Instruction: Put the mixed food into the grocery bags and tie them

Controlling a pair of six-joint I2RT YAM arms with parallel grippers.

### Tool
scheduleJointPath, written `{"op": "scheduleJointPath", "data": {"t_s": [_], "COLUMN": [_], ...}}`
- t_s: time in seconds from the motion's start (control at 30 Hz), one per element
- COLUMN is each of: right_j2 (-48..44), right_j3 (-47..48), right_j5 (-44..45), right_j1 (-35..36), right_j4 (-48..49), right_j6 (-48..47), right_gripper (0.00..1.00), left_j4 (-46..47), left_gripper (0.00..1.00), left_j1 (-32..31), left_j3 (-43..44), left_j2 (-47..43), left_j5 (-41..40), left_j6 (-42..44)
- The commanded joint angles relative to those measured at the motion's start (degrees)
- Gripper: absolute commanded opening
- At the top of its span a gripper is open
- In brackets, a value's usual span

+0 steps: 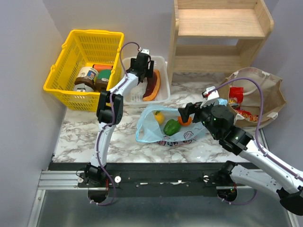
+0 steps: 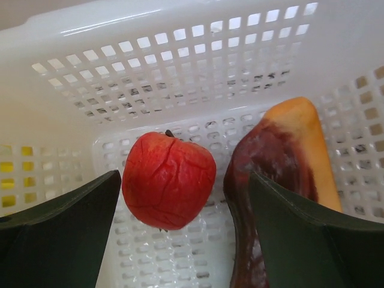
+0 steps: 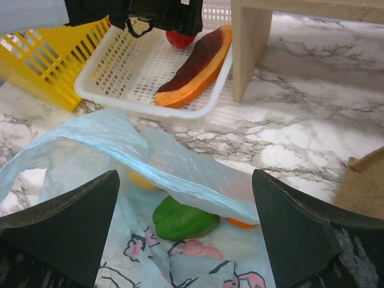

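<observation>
Edges and room: the marble surface [image 1: 85, 137] meets a wall on the left. The yellow basket [image 1: 71, 52] sits in the far left corner, and the white tray [image 1: 163, 61] lies just beside it. The tray fills the gap between the basket and the leg of the wooden shelf [image 1: 218, 28]. Bare surface lies left of the blue bag [image 1: 151, 130] and along the near edge. The tan bag [image 1: 265, 90] lies at the right edge, next to the shelf.

Containers:
- **Basket:** holds lidded jars [image 1: 86, 78].
- **Tray:** holds a purple-and-orange wedge [image 1: 152, 87] and a red fruit [image 2: 168, 180], side by side and close together.
- **Blue bag:** lies mid-surface with its mouth open towards the left. Inside are a yellow fruit [image 1: 158, 117], a green pepper [image 1: 172, 126] and an orange fruit [image 1: 185, 121].
- **Tan bag:** lies open, with red snack packets [image 1: 236, 94] inside.

Claws:
- **Left claw [image 2: 185, 174]:** reaches down into the tray with its jaws apart and clamped on nothing. The red fruit sits between the jaws, and the right finger stands in front of the wedge.
- **Right claw [image 3: 185, 174]:** hangs over the blue bag with its jaws wide apart and empty. Bag film and the pepper show between them.
</observation>
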Motion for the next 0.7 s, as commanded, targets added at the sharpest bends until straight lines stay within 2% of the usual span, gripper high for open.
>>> {"op": "scheduleJointPath", "data": {"t_s": [0.0,0.07,0.17,0.2,0.3,0.37,0.4,0.47,0.5,0.53,0.67], "right_j2": [0.04,-0.13,-0.57,-0.75,-1.45,-1.8,-1.98,-1.98,-2.06,-2.07,-2.77], "right_j3": [0.86,1.04,1.3,1.39,0.95,0.78,0.51,0.42,0.25,0.16,-0.37], "right_j5": [-0.75,-0.57,-0.4,-0.31,0.31,0.57,0.57,0.66,0.57,0.66,1.18], "right_j1": [0.11,0.03,0.12,0.03,0.03,0.12,0.03,0.03,0.03,0.11,0.2], "right_j4": [-1.53,-1.79,-2.05,-2.23,-2.23,-2.23,-2.23,-2.23,-2.14,-2.14,-2.06], "right_j6": [1.98,2.07,1.9,1.73,1.64,1.64,1.55,1.37,1.28,1.11,0.32], "right_gripper": [1.0,1.0,1.0,1.0,1.0,1.0,1.0,1.0,1.0,1.0,1.0], "left_j4": [-2.19,-3.69,-3.08,-2.56,-0.98,3.58,9.26,14.48,21.2,24.23,38.29], "left_gripper": [0.89,0.84,0.74,0.64,0.46,0.43,0.42,0.43,0.42,0.42,0.4], "left_j1": [1.33,1.85,2.55,2.73,2.91,2.47,1.77,0.63,0.1,-0.77,-2.53], "left_j3": [4.02,7.36,6.75,6.31,3.42,-4.73,-8.33,-19.4,-23.18,-30.62,-48.94], "left_j2": [4.32,5.39,5.13,4.61,0.93,-3.64,-9.32,-15.5,-22.14,-25.51,-42.91], "left_j5": [2.61,3.75,4.72,5.42,5.87,8.5,9.2,11.92,12.45,12.98,11.76], "left_j6": [0.23,-0.12,-1.08,-1.35,-2.14,-2.41,-2.24,-2.23,-2.76,-4.07,-9.35]}}
